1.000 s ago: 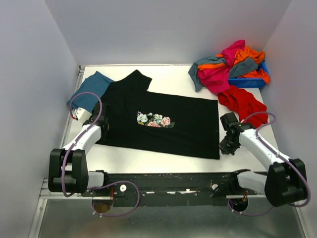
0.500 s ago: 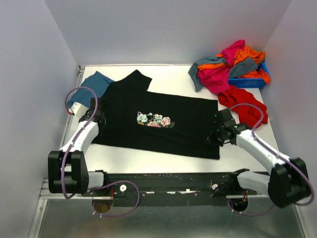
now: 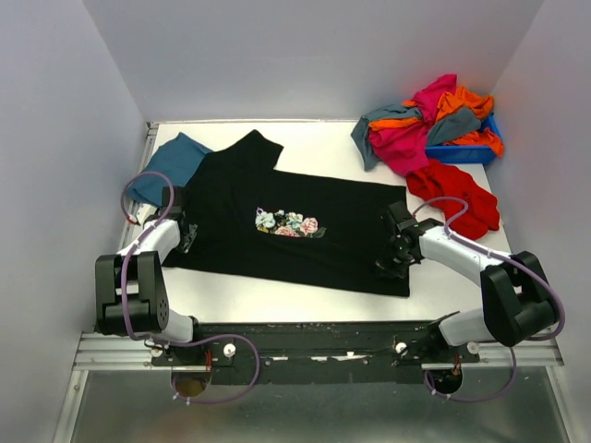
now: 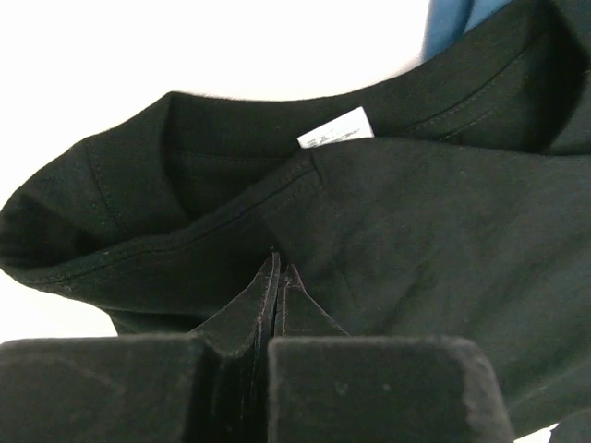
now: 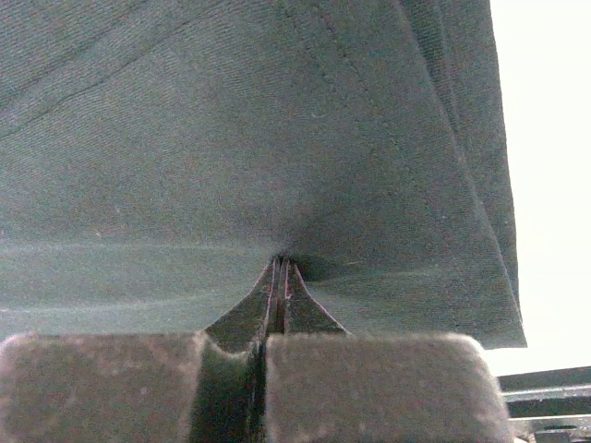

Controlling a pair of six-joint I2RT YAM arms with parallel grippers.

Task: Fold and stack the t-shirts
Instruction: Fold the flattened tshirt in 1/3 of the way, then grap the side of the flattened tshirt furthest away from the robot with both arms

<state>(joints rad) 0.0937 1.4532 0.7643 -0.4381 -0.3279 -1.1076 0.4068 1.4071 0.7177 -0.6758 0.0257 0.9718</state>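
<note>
A black t-shirt (image 3: 351,217) with a floral chest print lies spread flat across the table. My left gripper (image 3: 184,236) is shut on its left edge; in the left wrist view its tips (image 4: 279,268) pinch black cloth (image 4: 443,221) just below the neckline and white label (image 4: 337,127). At the shirt's right edge my right gripper (image 3: 388,262) is shut too, and the cloth (image 5: 231,138) puckers around its tips (image 5: 280,263). A teal-blue t-shirt (image 3: 172,166) lies partly under the black one at the back left. A red t-shirt (image 3: 457,196) lies at the right.
A heap of magenta, orange and grey-blue t-shirts (image 3: 420,125) spills over a small blue bin (image 3: 462,153) at the back right corner. White walls close in the table on three sides. The black rail with the arm bases runs along the near edge (image 3: 314,337).
My left gripper moved down onto the shirt's left edge and shut on it. My right arm swung left from beside the shirt onto its right edge, jaws shut throughout.
</note>
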